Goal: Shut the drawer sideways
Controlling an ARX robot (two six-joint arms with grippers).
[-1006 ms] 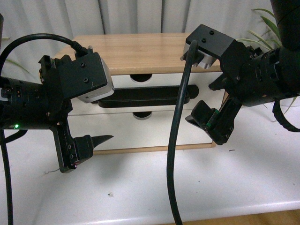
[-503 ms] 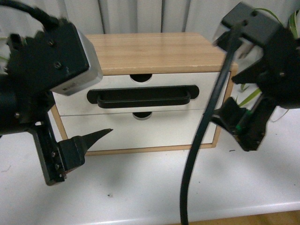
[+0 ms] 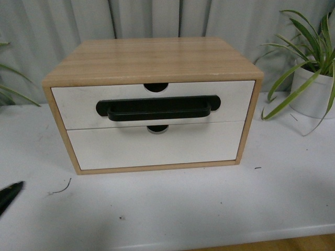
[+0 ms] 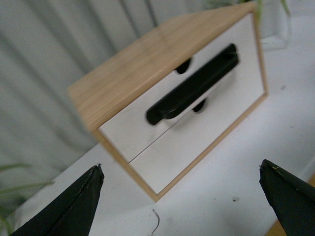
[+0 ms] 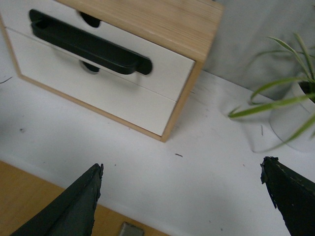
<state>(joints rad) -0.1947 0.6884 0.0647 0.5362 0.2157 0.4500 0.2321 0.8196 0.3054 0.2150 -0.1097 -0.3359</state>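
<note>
Drawer (image 3: 233,102) seemingly flush; left gripper (image 4: 180,167), right gripper (image 5: 182,162) wide, well apart from it.

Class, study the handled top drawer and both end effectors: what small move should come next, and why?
Probably just retreat to rest: the white-fronted drawer with the black bar handle looks flush with the light wood cabinet, and the left end effector and right end effector both hang open, clear of it.
</note>
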